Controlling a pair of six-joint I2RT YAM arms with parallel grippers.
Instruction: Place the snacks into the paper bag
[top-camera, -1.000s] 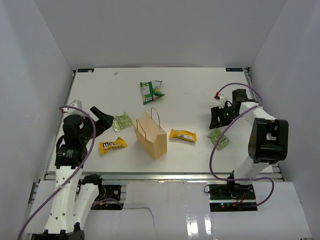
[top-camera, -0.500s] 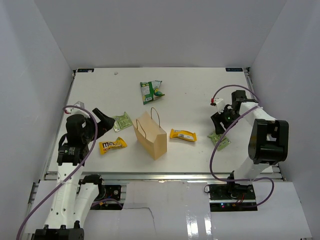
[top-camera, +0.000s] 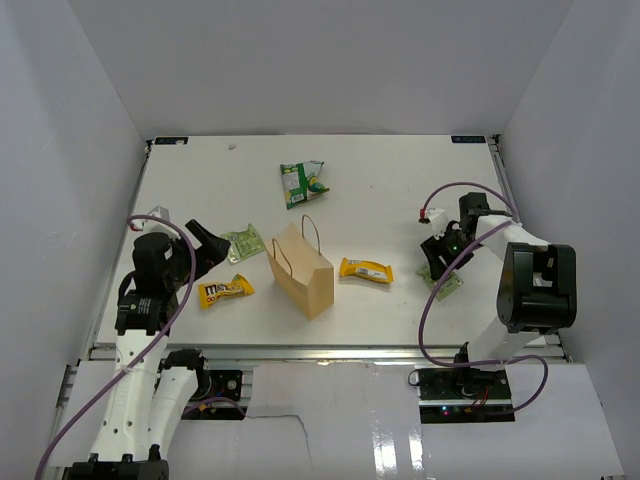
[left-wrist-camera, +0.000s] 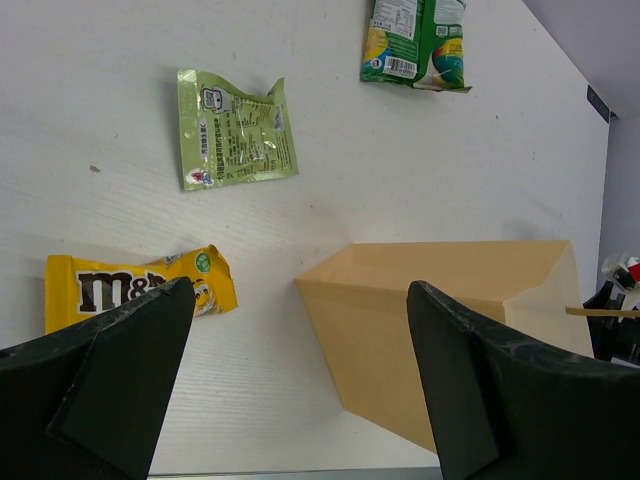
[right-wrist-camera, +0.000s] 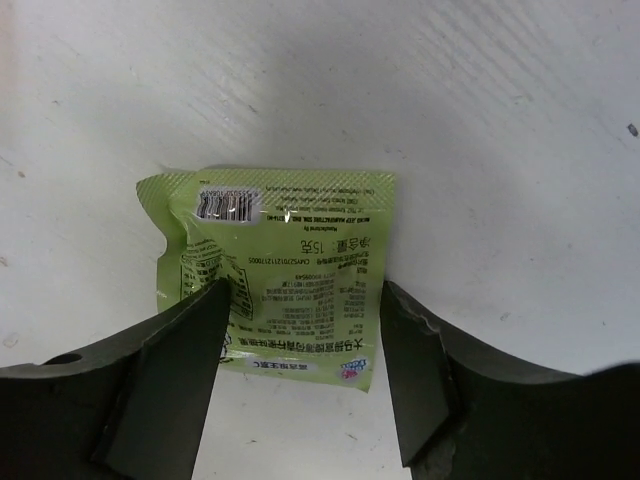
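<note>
Left tool (top-camera: 209, 243) open, right tool (right-wrist-camera: 302, 298) open astride one pale green packet (right-wrist-camera: 272, 232), five snacks (top-camera: 365, 269), one paper bag (top-camera: 303, 272)

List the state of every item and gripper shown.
paper bag: upright
green-and-white bag: lying flat
left pale green packet: lying flat
M&M's packet: lying flat
yellow wrapper: lying flat
right pale green packet: flat, ungripped
left gripper: open, empty
right gripper: open, straddling that packet

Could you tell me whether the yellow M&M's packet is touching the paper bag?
Apart: the left wrist view shows bare table between the M&M's packet and the paper bag.
</note>
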